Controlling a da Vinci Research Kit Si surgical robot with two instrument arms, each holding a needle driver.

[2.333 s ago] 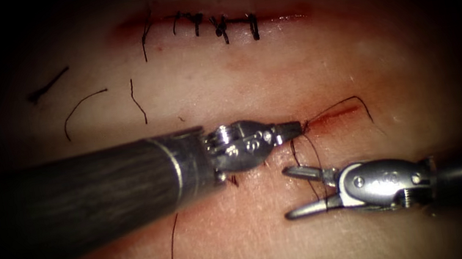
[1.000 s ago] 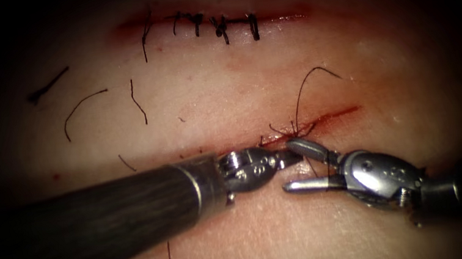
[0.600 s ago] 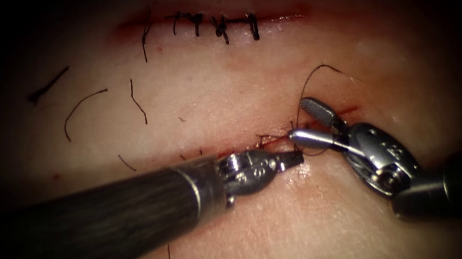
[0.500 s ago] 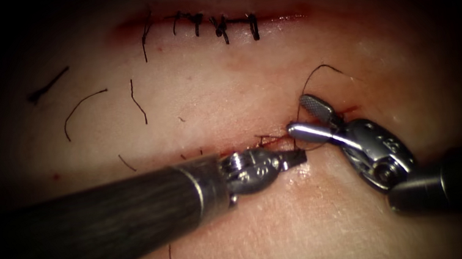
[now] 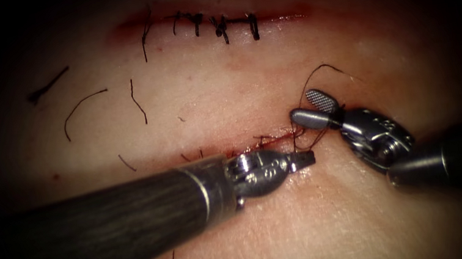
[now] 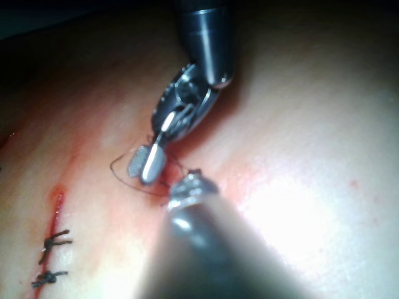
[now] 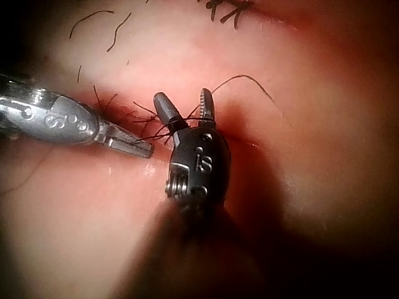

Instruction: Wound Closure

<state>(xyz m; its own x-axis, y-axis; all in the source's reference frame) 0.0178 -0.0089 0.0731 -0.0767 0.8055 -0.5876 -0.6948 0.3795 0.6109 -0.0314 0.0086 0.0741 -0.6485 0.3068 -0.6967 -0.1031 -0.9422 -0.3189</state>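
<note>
Lying scattered on the pale pink pork tissue (image 5: 224, 87) well beyond the L tool's tip are several short black cut thread ends (image 5: 82, 106), and farther off a second, upper cut already closed w/ dark stitches (image 5: 214, 24).

Nearer, the lower reddish cut (image 5: 258, 142) runs just beyond the L tip and under the R tool's jaws, w/ red fluid (image 5: 240, 149) along its edges. The left arm's silver needle driver (image 5: 305, 158) comes in on its dark grey shaft, jaws closed to a narrow tip; whether it grips any thread can't be told. It sits just on the near side of the cut, apart from the other tool by a small gap.

The right arm's silver needle driver (image 5: 311, 109) is at the cut's right end, jaws parted in a modest V, one ribbed inner face up. Thin black suture thread (image 5: 312, 73) arcs up beyond it and loops back down; in the R wrist view strands (image 7: 187, 121) cross between its open jaws (image 7: 184, 107), not clamped. Knot tangle sits at the cut just off its near jaw.

No curved needle can be made out, so its place can't be told.

Room: bare tissue is open on the near side of both tools and to the far right of the R tool. The L shaft blocks the lower-left stretch of the cut.
</note>
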